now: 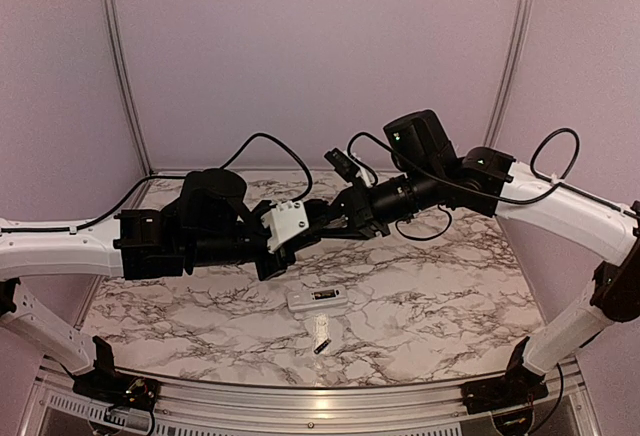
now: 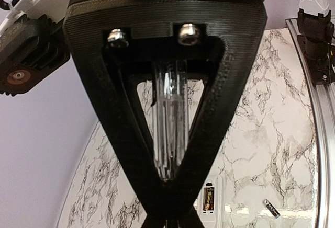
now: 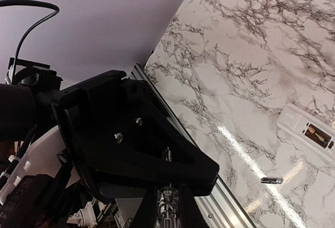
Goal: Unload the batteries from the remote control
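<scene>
The white remote control (image 1: pixel 303 303) lies recess-up on the marble table, below both grippers. It also shows in the left wrist view (image 2: pixel 220 207) and the right wrist view (image 3: pixel 294 122). One dark battery (image 2: pixel 208 198) sits in its orange recess, also seen in the right wrist view (image 3: pixel 317 135). A second small dark battery (image 1: pixel 322 347) lies loose on the table in front of the remote (image 2: pixel 271 208) (image 3: pixel 271 180). My left gripper (image 1: pixel 328 224) and right gripper (image 1: pixel 348 214) hover above the table, tip to tip, both shut. I see a clear tube between their tips.
The table's metal rail (image 3: pixel 235 202) runs along the near edge. Purple walls close in the back and sides.
</scene>
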Action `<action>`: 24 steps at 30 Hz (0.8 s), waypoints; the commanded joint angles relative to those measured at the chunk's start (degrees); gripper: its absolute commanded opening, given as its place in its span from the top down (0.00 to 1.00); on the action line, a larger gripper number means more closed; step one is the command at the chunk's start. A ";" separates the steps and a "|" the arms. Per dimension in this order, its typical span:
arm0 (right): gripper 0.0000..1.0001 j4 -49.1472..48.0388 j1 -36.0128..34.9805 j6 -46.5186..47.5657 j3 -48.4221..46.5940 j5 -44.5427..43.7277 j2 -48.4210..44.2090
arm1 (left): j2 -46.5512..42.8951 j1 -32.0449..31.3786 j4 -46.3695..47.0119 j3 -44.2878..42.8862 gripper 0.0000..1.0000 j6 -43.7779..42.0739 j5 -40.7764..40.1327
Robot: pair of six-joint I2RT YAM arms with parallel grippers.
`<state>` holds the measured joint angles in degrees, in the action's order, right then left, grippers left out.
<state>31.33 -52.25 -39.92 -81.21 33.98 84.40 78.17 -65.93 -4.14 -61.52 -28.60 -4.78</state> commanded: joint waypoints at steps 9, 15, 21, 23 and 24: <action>1.00 3.97 -0.44 0.40 -1.33 -3.77 -1.12 | -2.32 -0.60 2.86 2.89 0.04 3.27 -3.25; 1.00 6.85 -0.38 -0.91 0.04 -11.20 -2.61 | -6.55 -0.60 4.38 7.48 0.01 6.85 -6.42; 1.00 7.43 -0.22 -4.90 4.57 -20.47 -6.59 | -10.71 -0.52 4.27 10.20 0.01 16.65 -15.93; 1.00 7.36 -0.09 -5.92 6.31 -22.32 -7.77 | -10.32 -0.47 0.03 9.97 0.01 18.63 -16.48; 1.00 7.34 0.00 -6.29 6.91 -22.89 -8.24 | -9.66 -0.30 -2.35 9.33 0.01 19.44 -15.91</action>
<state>37.60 -52.23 -43.20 -76.38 17.87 78.96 68.27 -66.17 -1.78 -52.31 -15.38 -16.97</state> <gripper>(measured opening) 0.102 0.988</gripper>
